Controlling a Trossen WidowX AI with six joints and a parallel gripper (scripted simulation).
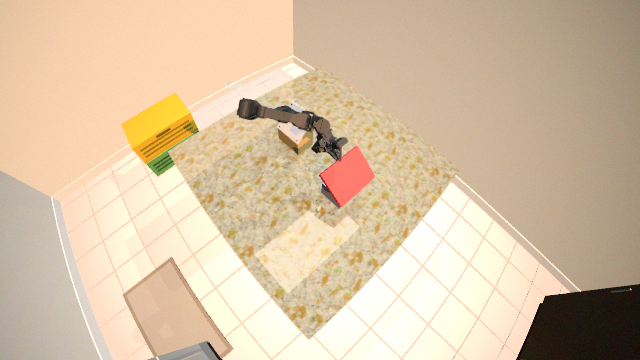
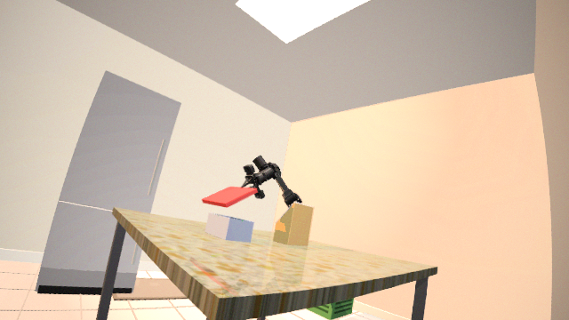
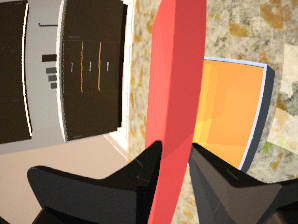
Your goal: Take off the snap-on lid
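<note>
The red lid (image 1: pixel 347 176) (image 2: pixel 228 196) (image 3: pixel 182 75) is in the air, clear above the storage box, slightly tilted. My gripper (image 1: pixel 340 156) (image 2: pixel 250 188) (image 3: pixel 175 147) is shut on one edge of the lid; the red edge passes between the fingertips in the wrist view. The storage box (image 1: pixel 327 195) (image 2: pixel 240 229) (image 3: pixel 230 110) stands open on the table (image 1: pixel 225 200) (image 2: pixel 311 267), with pale blue-white walls and an orange inside. In the top view the lid hides most of the box.
A tan box-like block (image 1: pixel 295 139) (image 2: pixel 300 224) stands on the table beneath the arm, behind the storage box. A yellow crate (image 1: pixel 160 125) on a green crate (image 1: pixel 161 164) stands on the floor beyond the table's edge.
</note>
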